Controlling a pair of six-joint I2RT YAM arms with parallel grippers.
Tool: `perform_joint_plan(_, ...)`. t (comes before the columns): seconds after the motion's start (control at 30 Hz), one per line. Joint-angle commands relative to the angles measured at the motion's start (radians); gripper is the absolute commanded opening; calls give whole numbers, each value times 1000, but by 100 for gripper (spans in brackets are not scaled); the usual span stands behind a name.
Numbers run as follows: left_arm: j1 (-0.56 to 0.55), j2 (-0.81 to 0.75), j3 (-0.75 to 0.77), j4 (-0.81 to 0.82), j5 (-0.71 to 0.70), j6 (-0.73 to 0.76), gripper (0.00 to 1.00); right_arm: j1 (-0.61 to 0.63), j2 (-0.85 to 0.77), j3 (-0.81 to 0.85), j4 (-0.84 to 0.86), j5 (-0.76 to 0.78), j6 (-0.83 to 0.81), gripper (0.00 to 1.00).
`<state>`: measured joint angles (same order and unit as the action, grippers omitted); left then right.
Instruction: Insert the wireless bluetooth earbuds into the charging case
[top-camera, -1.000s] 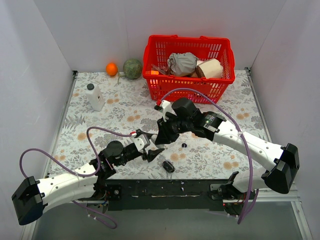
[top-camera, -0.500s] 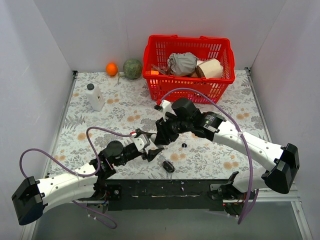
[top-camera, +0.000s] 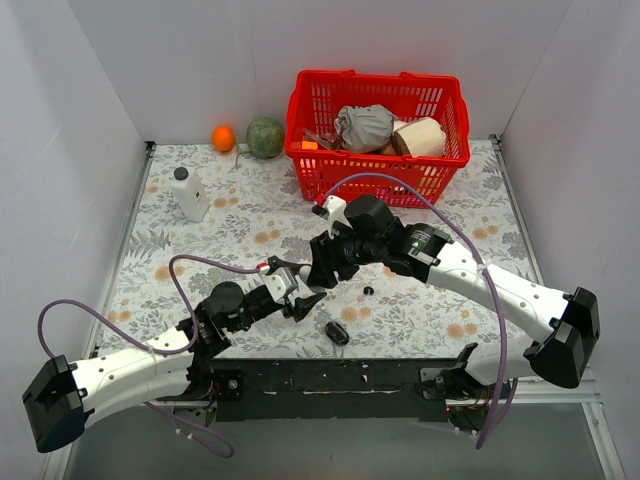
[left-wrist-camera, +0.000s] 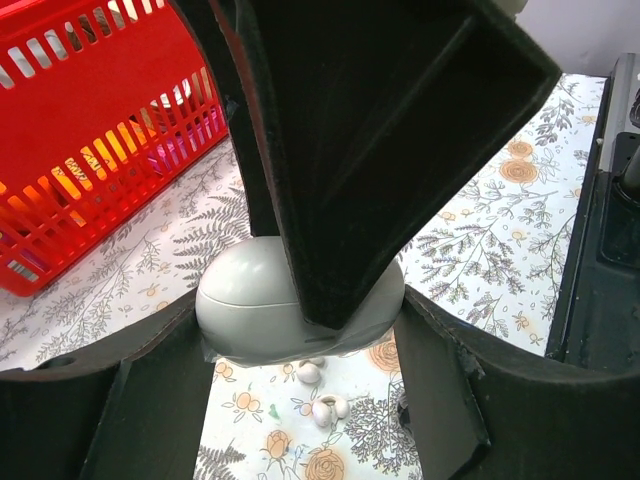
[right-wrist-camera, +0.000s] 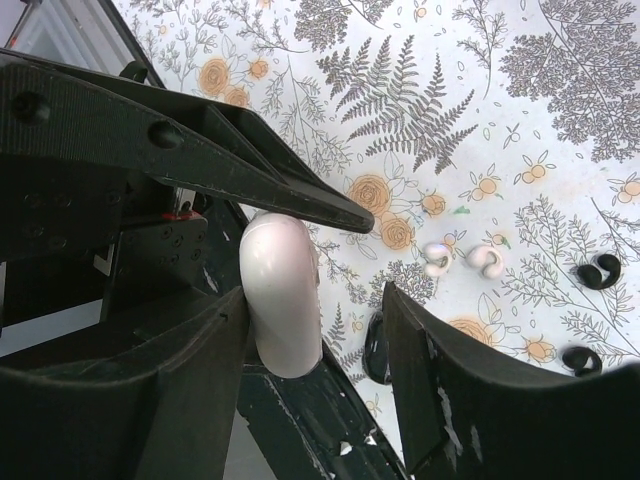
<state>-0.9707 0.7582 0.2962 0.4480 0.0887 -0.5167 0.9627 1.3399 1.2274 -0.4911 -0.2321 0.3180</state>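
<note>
Left end effector (left-wrist-camera: 300, 335) pinching the charging case (left-wrist-camera: 245, 300) across its width, lid shut, case held off the worktop (top-camera: 240, 220); right end effector (right-wrist-camera: 315, 300) straddles the same case, jaws spread, visible gap on one side; black earbuds (right-wrist-camera: 600, 272) lie loose on the worktop, apart from the case.
</note>
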Motion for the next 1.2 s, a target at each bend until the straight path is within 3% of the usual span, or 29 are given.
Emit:
perform_joint_plan(0.0,1,-22,15,4,2,14,0,1,-41,0,51,40,18,62)
perform_joint_plan(0.87,3,-56,17,-26,2,14,0,-45,-100,-40,62,85,38,62)
perform_joint_plan(1.17,1,-62,18,-34,-9,17,0,-48,-146,-57,138,34,46,63)
